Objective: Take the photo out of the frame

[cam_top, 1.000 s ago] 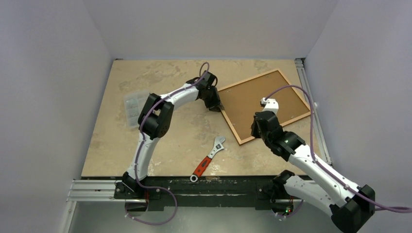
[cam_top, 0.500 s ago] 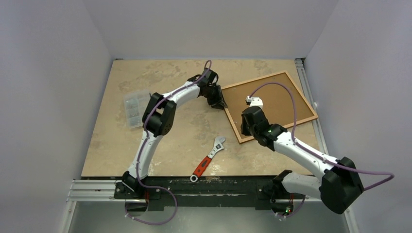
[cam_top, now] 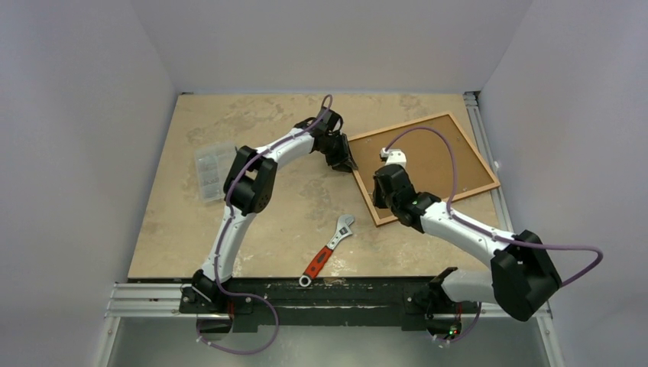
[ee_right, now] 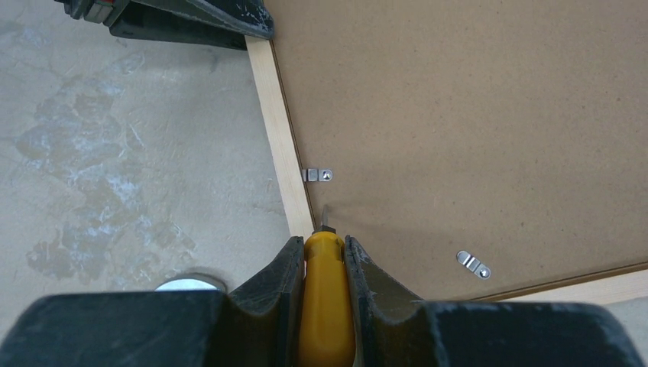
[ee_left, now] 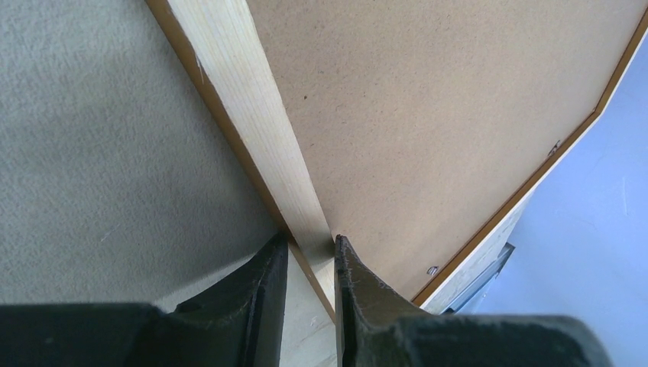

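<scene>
The right gripper (ee_right: 322, 243) is pinching a yellow-handled screwdriver (ee_right: 325, 306), both fingers (ee_right: 284, 267) pressing flat against the handle. The thin metal tip (ee_right: 325, 216) is pointing at the plain cork-brown backing board (ee_right: 474, 115), just inside the pale wooden rail of the large rectangular picture frame with a narrow orange-brown wooden border (ee_right: 280, 130). Whether the tip is touching the board cannot be told. A small silver metal clip (ee_right: 317, 175) is sitting on the rail's inner edge just beyond the tip, and a second clip (ee_right: 474, 264) is lying to the right near the frame's near rail.

The left gripper (ee_left: 309, 238) is clamping the same left rail further along, one finger (ee_left: 264, 283) bearing on the outer side and the other on the board side, with the wood filling the narrow gap between them.

The frame is lying back-side up on the far right part of the beige marbled table (cam_top: 191, 229), turned at an angle to its edges. The photo is hiding beneath the backing board and is not showing in any view.

Outward from the frame, a red-handled adjustable wrench (cam_top: 327, 251) is lying near the table's near edge, between the two arms. A clear plastic compartment box (cam_top: 208, 170) is resting well apart on the left.
</scene>
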Available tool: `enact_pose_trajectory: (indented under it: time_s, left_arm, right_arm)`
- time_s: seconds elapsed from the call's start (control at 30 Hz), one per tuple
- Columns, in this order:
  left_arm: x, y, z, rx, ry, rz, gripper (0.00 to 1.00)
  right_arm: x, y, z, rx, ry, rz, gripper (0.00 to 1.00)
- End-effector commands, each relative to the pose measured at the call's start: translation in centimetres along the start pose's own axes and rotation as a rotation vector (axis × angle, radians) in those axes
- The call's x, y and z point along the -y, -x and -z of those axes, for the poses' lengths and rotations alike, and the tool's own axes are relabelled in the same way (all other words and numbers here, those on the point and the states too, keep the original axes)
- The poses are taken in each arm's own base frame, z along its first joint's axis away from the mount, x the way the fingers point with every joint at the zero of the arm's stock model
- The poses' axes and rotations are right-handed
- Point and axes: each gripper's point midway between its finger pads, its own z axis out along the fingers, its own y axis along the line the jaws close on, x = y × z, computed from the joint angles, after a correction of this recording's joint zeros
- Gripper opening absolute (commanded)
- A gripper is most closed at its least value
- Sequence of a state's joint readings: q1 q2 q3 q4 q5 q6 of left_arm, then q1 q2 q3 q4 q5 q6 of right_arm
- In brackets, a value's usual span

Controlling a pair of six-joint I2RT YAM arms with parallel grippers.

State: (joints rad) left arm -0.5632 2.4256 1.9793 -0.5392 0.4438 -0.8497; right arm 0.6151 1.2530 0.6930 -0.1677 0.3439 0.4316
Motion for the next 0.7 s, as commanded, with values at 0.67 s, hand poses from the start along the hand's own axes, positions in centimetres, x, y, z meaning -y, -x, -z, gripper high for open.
enact_pose_trajectory:
  time_s: [0.67]
  left_arm:
    - [1.0, 0.0, -0.2, -0.027, -0.076, -0.032, 0.0]
  right_arm:
    - [-0.4, 2.5, -2.8, 0.085, -0.066, -0.004, 0.0]
